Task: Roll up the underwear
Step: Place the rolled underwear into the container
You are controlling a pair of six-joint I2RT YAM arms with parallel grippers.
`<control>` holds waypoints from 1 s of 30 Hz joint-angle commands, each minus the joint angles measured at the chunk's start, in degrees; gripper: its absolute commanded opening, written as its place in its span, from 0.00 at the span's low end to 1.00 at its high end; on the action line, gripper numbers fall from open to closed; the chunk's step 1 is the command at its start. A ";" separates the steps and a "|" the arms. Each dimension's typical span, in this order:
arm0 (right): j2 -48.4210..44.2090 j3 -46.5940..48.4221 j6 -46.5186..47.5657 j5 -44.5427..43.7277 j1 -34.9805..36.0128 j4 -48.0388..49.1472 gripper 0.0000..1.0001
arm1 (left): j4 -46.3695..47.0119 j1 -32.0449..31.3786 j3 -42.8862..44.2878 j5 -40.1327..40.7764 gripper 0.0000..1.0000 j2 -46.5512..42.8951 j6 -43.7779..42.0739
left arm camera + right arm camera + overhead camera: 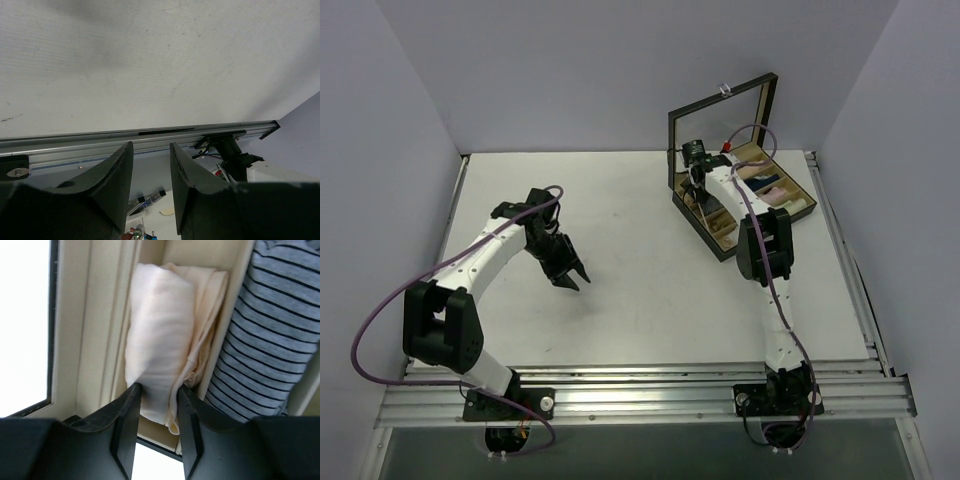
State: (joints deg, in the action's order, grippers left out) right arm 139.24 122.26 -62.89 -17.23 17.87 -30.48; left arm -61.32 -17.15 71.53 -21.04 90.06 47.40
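Note:
The underwear (160,325) is a pale peach-beige roll standing in a narrow cream compartment (97,315) of the open box (802,208). My right gripper (159,387) reaches down into the box (700,190). Its fingers are parted on either side of the roll's near end, with the cloth filling the gap and brushing both pads. My left gripper (575,280) hovers well above the bare white table, away from the box, open and empty (151,145).
A grey roll with dark stripes (265,330) fills the compartment to the right of the underwear. The box's clear lid (720,125) stands upright at the back. More cloth rolls (770,185) lie in the box's far compartments. An aluminium rail (150,137) runs along the table's near edge.

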 commanded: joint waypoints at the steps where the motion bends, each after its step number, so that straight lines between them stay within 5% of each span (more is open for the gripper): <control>1: -1.77 -2.71 3.30 0.35 -1.87 1.99 0.32 | -0.47 0.10 2.65 0.56 0.43 -2.70 0.15; 20: -5.82 -3.34 7.08 0.89 -2.22 0.51 0.49 | 0.32 0.01 2.92 -0.41 0.43 -2.96 -0.55; 30: -8.10 -6.32 9.10 1.15 -2.93 1.90 0.49 | 0.85 -0.61 3.18 -0.58 0.43 -2.87 0.24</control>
State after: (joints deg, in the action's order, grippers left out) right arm 135.59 118.30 -56.05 -13.63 16.78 -25.52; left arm -61.23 -17.30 72.58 -21.04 89.14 47.37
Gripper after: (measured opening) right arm 0.487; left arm 0.433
